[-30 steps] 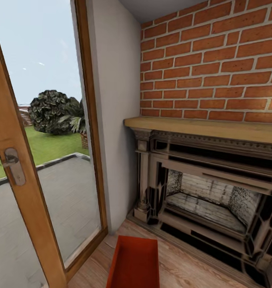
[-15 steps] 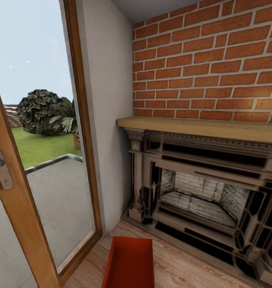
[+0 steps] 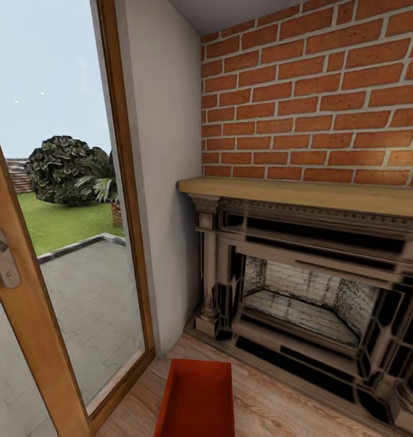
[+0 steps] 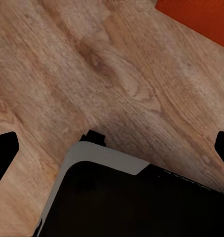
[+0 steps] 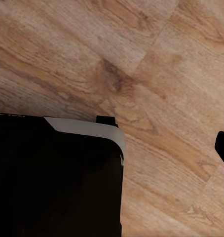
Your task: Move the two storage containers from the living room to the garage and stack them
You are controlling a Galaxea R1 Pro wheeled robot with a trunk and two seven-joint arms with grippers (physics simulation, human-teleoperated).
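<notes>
Storage container (image 3: pixel 197 400) on wood plank floor (image 3: pixel 279 406), near fireplace (image 3: pixel 310 297) and glass door (image 3: pixel 54 243). Both jaws spread wide, empty. Risk: base nudging bin, thin wall slipping grasp.

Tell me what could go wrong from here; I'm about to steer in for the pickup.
1. The orange-red rectangular storage container lies on the light wood plank floor between the wood-framed glass door and the ornate dark fireplace, so a wide approach could bump either.
2. The container is cut off at the head view's lower edge, so judging reach may be unreliable.
</notes>
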